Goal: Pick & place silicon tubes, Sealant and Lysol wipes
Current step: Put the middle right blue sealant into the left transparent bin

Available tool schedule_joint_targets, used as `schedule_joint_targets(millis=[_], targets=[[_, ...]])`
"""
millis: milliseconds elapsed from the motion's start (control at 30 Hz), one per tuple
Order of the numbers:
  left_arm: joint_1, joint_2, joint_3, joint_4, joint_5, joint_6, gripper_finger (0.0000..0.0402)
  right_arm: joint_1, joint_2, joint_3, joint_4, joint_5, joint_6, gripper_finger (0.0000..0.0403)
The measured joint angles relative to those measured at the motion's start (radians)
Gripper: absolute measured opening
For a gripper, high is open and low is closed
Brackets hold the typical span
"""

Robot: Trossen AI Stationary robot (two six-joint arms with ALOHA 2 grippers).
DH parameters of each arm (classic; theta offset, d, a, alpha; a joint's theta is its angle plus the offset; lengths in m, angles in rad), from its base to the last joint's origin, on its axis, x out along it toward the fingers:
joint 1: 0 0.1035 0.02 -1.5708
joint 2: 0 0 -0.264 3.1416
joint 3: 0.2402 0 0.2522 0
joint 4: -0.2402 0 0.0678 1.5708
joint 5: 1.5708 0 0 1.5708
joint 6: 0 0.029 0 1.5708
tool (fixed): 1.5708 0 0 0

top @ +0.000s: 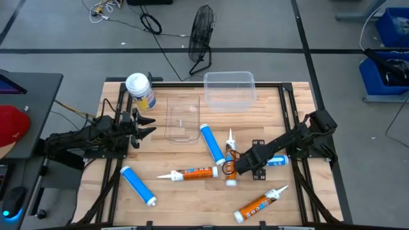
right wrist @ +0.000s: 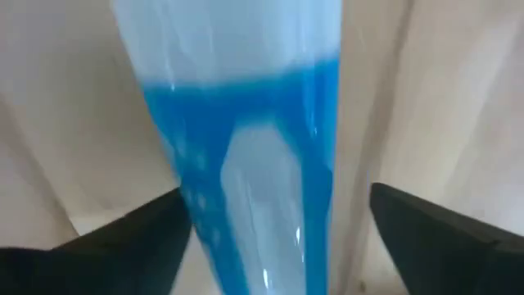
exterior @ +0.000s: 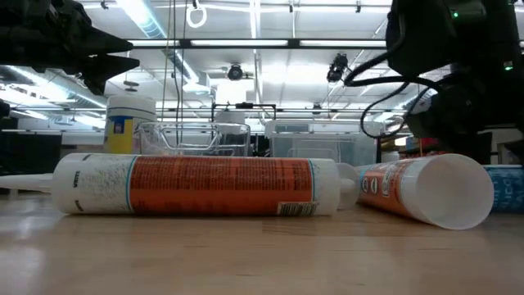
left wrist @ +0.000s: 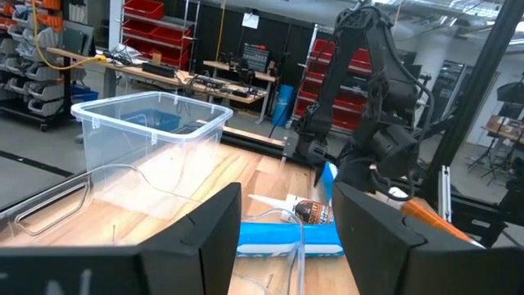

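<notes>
High view: the clear bin [top: 229, 87] is taken as landmark, at the table's far edge. The Lysol wipes [top: 140, 90] are seen well to the left of the bin, standing upright with the white lid facing up, so the long axis is vertical. A clear flat lid [top: 182, 118] lies between the canister and the bin, slightly nearer. The left gripper [top: 146, 125] is held near the canister, on its near side, fingers parted and nothing between them. Nearer than the bin, a blue tube [top: 212, 142] lies on a diagonal, and an orange sealant cartridge [top: 193, 172] lies crosswise with its nozzle pointing left. A second blue tube [top: 138, 185] lies far to the near left of the bin, a second orange cartridge [top: 259, 204] to its near right. The right gripper [top: 259, 159] is lowered among these, just right of the first cartridge, and a third blue tube [top: 277, 161] shows beside its arm.

Low view: the orange cartridge [exterior: 196, 186] lies broadside in front, partly screening the bin [exterior: 188, 138] behind it. The canister [exterior: 129, 123] stands upright to the left of the bin.

Left wrist view: the left fingers [left wrist: 209, 238] are seen apart and empty; the bin [left wrist: 147, 131] stands beyond, unobstructed.

Right wrist view: the right fingers [right wrist: 123, 238] are spread wide on either side of a blue tube [right wrist: 246, 147], not pressed against it.
</notes>
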State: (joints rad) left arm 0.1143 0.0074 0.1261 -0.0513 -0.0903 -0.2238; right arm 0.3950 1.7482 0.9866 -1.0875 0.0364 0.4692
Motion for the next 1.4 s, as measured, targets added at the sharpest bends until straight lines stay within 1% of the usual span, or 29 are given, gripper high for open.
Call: schedule_joint_targets(millis=[67, 200, 333, 500, 567, 667, 767, 933, 1100, 1233, 1400], targets=[[0.0, 0.0, 0.0, -0.003, 0.019, 0.0, 0.0197, 0.004, -0.007, 0.0, -0.029, 0.0, 0.02, 0.0392], [0.0, 0.0, 0.0, -0.007, 0.069, -0.001, 0.0197, 0.025, -0.03, 0.0, -0.053, 0.0, 0.046, 0.0371], [0.0, 0.0, 0.0, -0.008, 0.069, 0.0, 0.0197, 0.054, -0.053, 0.0, -0.079, 0.015, 0.063, 0.0356], [0.0, 0.0, 0.0, -0.009, 0.069, 0.0, 0.0197, 0.082, -0.094, -0.014, -0.133, 0.035, 0.123, 0.0355], [0.0, 0.0, 0.0, -0.014, 0.075, 0.0, 0.0197, 0.089, -0.127, -0.054, -0.129, 0.03, 0.155, 0.0356], [0.0, 0.0, 0.0, -0.028, 0.117, 0.0, 0.0197, 0.096, -0.195, -0.143, -0.101, -0.011, 0.22, 0.0356], [0.0, 0.0, 0.0, -0.039, 0.12, -0.001, 0.0197, 0.109, -0.268, -0.231, -0.071, -0.046, 0.282, 0.0356], [0.0, 0.0, 0.0, -0.041, 0.121, -0.006, 0.0197, 0.135, -0.377, -0.325, -0.022, -0.056, 0.337, 0.0353], [0.0, 0.0, 0.0, -0.043, 0.12, -0.015, 0.0197, 0.139, -0.436, -0.369, 0.036, -0.047, 0.373, 0.033], [0.0, 0.0, 0.0, -0.043, 0.12, -0.017, 0.0197, 0.139, -0.436, -0.4, 0.064, -0.05, 0.387, 0.0303], [0.0, 0.0, 0.0, -0.044, 0.12, -0.019, 0.0197, 0.127, -0.425, -0.466, 0.173, -0.124, 0.406, 0.0263]])
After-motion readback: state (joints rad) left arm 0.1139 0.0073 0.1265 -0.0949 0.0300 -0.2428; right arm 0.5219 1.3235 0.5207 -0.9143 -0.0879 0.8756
